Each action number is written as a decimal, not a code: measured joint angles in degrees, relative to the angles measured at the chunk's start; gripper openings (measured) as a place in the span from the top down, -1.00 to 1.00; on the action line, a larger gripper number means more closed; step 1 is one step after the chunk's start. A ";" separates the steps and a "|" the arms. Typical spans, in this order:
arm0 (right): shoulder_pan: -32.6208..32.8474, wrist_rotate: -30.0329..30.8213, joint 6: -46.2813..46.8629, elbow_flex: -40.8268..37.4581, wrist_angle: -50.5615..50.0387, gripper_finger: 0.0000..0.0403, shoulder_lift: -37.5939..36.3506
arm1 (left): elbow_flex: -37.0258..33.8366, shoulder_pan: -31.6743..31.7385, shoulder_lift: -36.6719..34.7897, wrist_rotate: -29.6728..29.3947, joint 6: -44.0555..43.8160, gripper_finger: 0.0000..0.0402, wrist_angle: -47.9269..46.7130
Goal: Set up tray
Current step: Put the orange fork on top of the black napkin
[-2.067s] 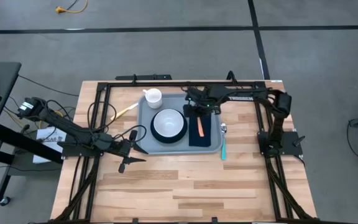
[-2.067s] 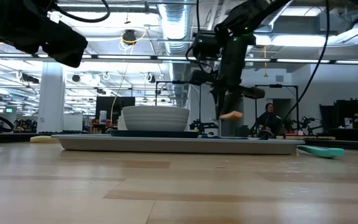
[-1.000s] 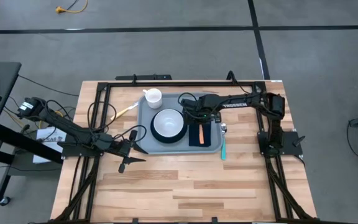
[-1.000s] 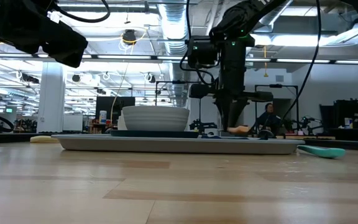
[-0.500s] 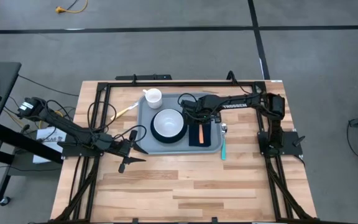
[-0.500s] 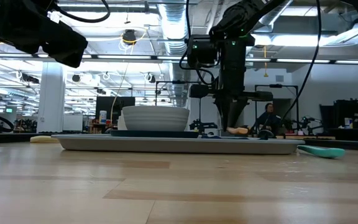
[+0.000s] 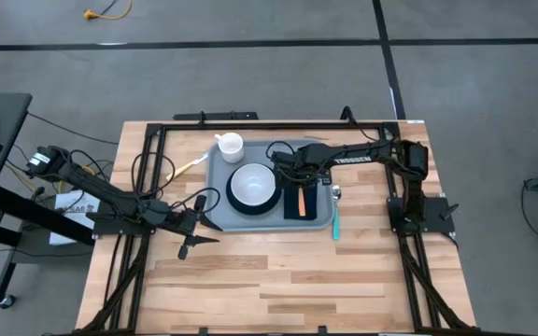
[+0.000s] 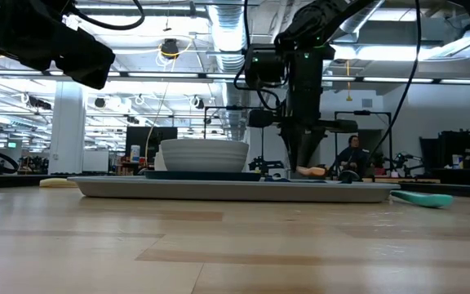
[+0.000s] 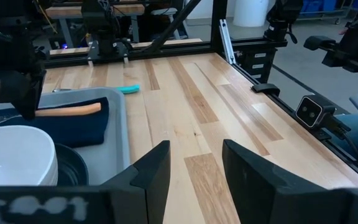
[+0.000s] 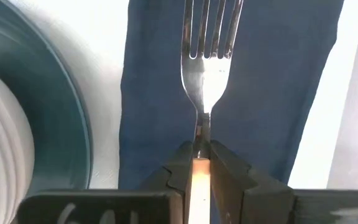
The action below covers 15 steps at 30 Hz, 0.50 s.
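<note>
The light grey-blue tray (image 7: 222,211) lies at the table's far middle. On it are a white bowl (image 7: 253,185) on a dark plate, a white cup (image 7: 229,145) and a navy cloth (image 10: 278,93). A fork (image 10: 211,56) with an orange handle (image 7: 301,200) lies along the cloth. My right gripper (image 10: 201,168) stands over the fork, pointing down, shut on it. My left gripper (image 9: 194,177) waits open near the tray's near left corner, holding nothing. My right gripper pinches the fork between its two fingers at the orange handle's upper end (image 10: 199,177), just below the steel neck. The fingers come from above, pointing down, one on each side of the handle. The fork lies flat on the navy cloth, its handle end (image 8: 310,171) low over the tray.
A teal utensil (image 7: 336,224) lies on the table beside the tray's right rim, and a pale yellow one (image 7: 187,166) lies left of the tray. A black frame (image 7: 250,124) borders the table. Bare wood stretches along the near half.
About two seconds ago my right gripper held the fork tilted, its handle end hanging above the tray. It has come down and toward the near edge, and the fork now lies on the cloth. Over the last second it has kept still.
</note>
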 joint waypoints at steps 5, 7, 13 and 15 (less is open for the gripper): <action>0.04 1.17 -0.02 0.00 0.15 0.81 -0.02 | 0.00 0.00 -0.01 0.02 0.02 0.33 0.00; 0.02 1.25 -0.29 0.00 0.15 0.81 -0.02 | 0.00 0.00 -0.02 0.02 0.02 0.33 0.00; 0.04 1.29 -0.53 0.00 0.55 0.81 -0.02 | 0.00 0.00 0.00 0.02 0.04 0.33 0.00; 0.04 1.22 -0.50 0.00 0.98 0.81 -0.02 | 0.00 0.00 -0.02 0.02 0.07 0.33 0.00</action>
